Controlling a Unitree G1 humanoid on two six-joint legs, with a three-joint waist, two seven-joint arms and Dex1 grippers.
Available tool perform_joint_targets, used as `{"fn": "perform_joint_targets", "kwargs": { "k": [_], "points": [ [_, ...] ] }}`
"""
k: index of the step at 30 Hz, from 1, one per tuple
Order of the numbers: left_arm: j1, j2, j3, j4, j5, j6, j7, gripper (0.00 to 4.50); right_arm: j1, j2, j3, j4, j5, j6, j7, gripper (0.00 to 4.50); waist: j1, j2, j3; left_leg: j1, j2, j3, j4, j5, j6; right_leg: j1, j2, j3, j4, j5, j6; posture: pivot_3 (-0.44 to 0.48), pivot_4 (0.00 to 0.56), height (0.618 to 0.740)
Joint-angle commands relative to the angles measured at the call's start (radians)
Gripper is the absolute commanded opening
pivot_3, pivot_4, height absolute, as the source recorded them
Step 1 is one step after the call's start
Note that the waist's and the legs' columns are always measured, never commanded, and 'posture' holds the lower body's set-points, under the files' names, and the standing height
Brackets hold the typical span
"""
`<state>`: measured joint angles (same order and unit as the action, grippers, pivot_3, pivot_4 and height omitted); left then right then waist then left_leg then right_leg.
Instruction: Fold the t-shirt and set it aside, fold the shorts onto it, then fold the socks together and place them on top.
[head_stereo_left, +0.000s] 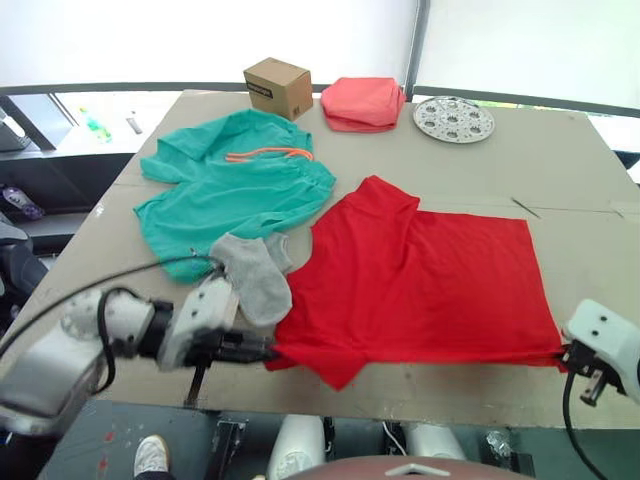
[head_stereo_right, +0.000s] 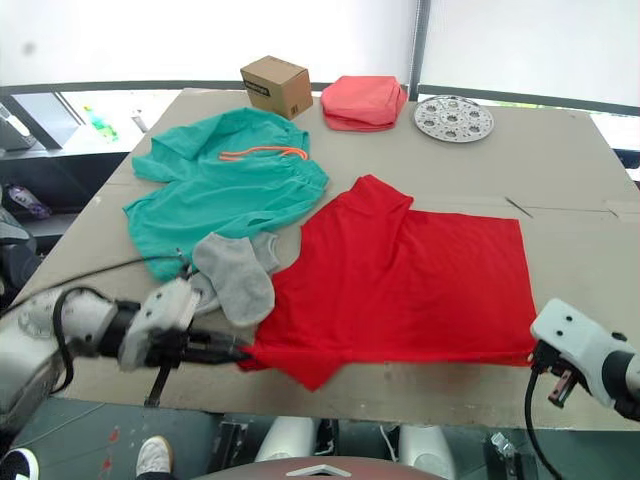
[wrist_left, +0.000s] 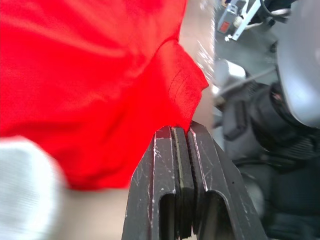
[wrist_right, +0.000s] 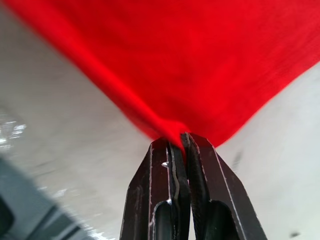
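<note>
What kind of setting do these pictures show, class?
Probably a robot test bench: a cardboard-covered table by bright windows, laid with a t-shirt, shorts and socks for folding practice.

The shorts (head_stereo_left: 235, 195) lie left of the t-shirt (head_stereo_left: 425, 285), with the socks (head_stereo_left: 255, 275) between them (overlapping the shorts).

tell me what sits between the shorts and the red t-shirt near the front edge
The grey socks lie there, overlapping the near edge of the teal shorts and touching the t-shirt; the head views show it.
</note>
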<state>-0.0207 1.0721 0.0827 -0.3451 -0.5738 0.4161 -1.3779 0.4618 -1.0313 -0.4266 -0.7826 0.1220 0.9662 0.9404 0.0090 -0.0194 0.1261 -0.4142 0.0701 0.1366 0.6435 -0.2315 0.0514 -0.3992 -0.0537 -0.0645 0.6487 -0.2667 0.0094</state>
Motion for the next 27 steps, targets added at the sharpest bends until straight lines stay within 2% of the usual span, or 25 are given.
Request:
{"fn": "perform_joint_targets", "kwargs": {
  "k": [1,6,13,20,26,27],
  "points": [
    [-0.167,-0.012,-0.094,0.097,0.047,0.046,-0.022,0.0,-0.055,-0.02,0.017,0.027,0.012,0.007,-0.017,0.11,0.003,0.0,0.0,0.0,0.0,0.0,0.0,0.0,0.0,0.0,0.0,0.0,0.0,0.0,0.0,0.0,0.15,0.74],
    [-0.365,-0.054,-0.243,0.231,0.163,0.039,-0.062,0.0,-0.112,-0.045,0.066,0.066,0.014,0.018,-0.03,0.11,0.005,0.0,0.0,-0.001,0.0,-0.001,-0.001,0.003,0.005,0.001,0.004,-0.001,-0.001,0.002,-0.004,0.0,0.15,0.74],
    [-0.492,-0.128,-0.346,0.375,0.291,-0.024,-0.084,0.0,-0.181,-0.041,0.164,0.082,0.035,0.043,-0.064,0.11,0.004,-0.001,0.0,-0.001,0.001,-0.002,0.0,0.003,0.005,0.002,0.007,0.0,-0.002,0.002,-0.003,0.0,0.15,0.74],
    [-0.523,-0.189,-0.384,0.442,0.373,-0.042,-0.045,0.0,-0.282,-0.027,0.279,0.126,0.033,0.058,-0.125,0.11,0.004,-0.002,0.0,-0.002,0.001,-0.002,0.002,0.003,0.005,0.002,0.006,0.0,-0.001,0.002,-0.003,0.0,0.15,0.74],
    [-0.528,-0.26,-0.344,0.46,0.38,-0.055,0.027,0.0,-0.338,0.006,0.3,0.138,0.058,0.089,-0.161,0.11,0.005,-0.002,0.0,-0.002,0.001,-0.002,0.003,0.002,0.005,0.003,0.006,0.0,-0.001,0.004,-0.002,0.0,0.15,0.74],
    [-0.525,-0.256,-0.327,0.446,0.362,-0.037,0.023,0.36,-0.328,0.01,0.291,0.126,0.069,0.097,-0.157,0.36,0.005,-0.002,0.0,-0.002,0.001,-0.002,0.003,0.002,0.005,0.003,0.006,0.0,0.0,0.005,0.0,0.0,0.15,0.74]
  ]
}}
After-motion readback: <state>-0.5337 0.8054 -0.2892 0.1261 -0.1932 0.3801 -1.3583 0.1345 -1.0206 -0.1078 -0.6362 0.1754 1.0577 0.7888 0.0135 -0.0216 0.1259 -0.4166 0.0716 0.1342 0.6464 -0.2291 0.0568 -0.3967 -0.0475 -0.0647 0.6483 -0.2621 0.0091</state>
